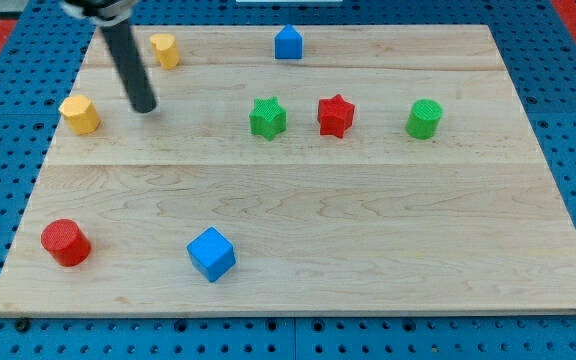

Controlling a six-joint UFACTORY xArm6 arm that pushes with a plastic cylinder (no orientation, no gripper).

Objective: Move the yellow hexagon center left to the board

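A yellow hexagon block sits near the board's left edge, in the upper left part. A second yellow block sits near the top edge, up and to the right of it; its shape is hard to make out. My tip is moving at or just over the board just right of the yellow hexagon, with a small gap between them, and below the second yellow block. The dark rod rises from the tip toward the view's top left.
A blue pentagon-like block sits at top centre. A green star, a red star and a green cylinder stand in a row to the right. A red cylinder and a blue cube sit at lower left. The wooden board lies on blue pegboard.
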